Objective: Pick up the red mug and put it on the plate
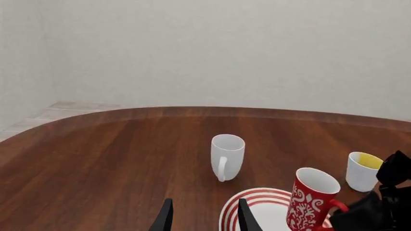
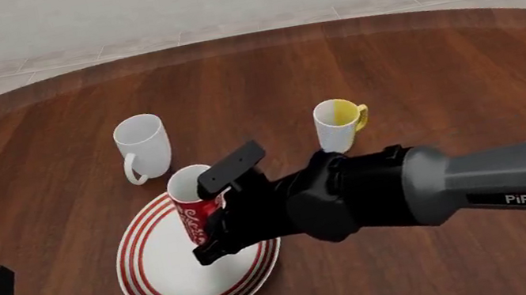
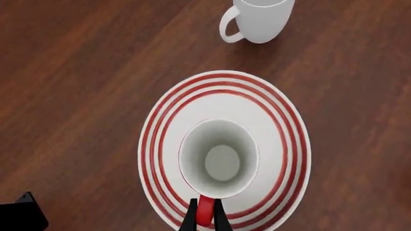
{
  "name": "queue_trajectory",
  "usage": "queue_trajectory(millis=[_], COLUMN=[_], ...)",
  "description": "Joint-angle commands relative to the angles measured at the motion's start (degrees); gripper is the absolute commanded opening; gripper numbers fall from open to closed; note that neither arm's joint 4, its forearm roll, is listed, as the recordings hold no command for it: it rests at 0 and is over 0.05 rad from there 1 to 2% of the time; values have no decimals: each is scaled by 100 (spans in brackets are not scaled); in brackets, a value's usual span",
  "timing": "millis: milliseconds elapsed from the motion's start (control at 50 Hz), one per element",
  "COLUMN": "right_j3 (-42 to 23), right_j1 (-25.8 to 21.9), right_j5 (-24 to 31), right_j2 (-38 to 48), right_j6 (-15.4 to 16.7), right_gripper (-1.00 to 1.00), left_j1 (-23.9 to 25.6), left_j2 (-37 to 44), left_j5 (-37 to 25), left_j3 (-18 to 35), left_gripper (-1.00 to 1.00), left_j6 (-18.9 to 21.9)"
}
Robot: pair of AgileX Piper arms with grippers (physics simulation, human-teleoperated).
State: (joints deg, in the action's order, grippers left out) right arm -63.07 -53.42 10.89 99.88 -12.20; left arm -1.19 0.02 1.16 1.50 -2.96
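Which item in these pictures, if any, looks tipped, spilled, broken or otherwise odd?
Nothing is spilled or broken. The red mug is upright over the plate, and the right hand grips its handle. The plain white mug and yellow-lined mug stand upright on the table.

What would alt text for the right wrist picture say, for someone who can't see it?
Looking straight down, the right gripper pinches the handle of the red mug, whose white inside faces the camera, over the red-ringed plate. A plain white mug stands apart on the wooden table.
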Motion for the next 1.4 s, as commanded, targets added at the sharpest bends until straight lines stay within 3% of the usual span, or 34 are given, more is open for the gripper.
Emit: queue_trajectory(millis=[20, 1400], right_j3=[-46, -149], right_j1=[-20, -126], right_j5=[-42, -173], right_j2=[91, 560], right_j6=[-49, -144], right_gripper=[-100, -100], left_j1=[-5, -17], left_j2=[1, 1], left_j5=[-7, -100], left_j3=[9, 87], left_gripper=[100, 100], left_j6=[-5, -20])
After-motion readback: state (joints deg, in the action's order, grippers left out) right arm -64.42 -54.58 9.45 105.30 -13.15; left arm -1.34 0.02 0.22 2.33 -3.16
